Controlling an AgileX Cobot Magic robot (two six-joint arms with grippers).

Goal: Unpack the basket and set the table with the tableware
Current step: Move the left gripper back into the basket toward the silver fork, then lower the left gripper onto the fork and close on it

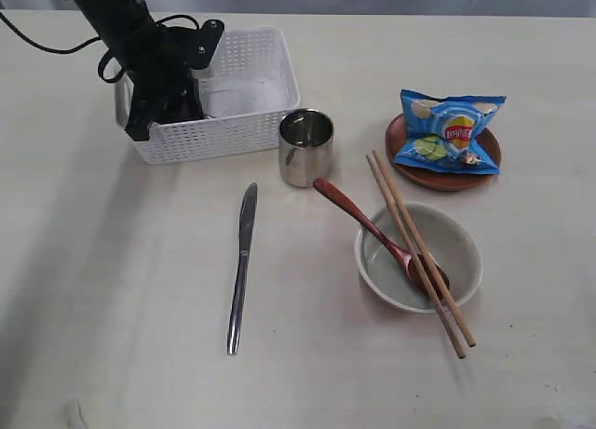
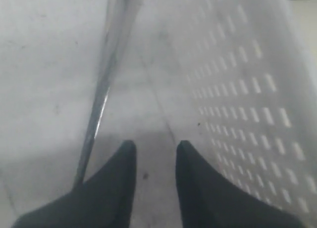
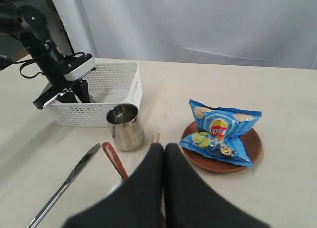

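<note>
Ten o'clock on the worktop: the left hand is down inside the white basket, fingers a narrow gap apart, nothing between them. The steel utensil handle, probably the fork, lies just outside one finger. It should shift across, straddle the shaft, then squeeze. Knife, steel cup and bowl sit centre to four o'clock. The right hand is pressed closed.

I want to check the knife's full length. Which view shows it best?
The exterior view: the knife lies whole on the table. The right wrist view cuts off one end; the left wrist view looks into the basket instead.
</note>
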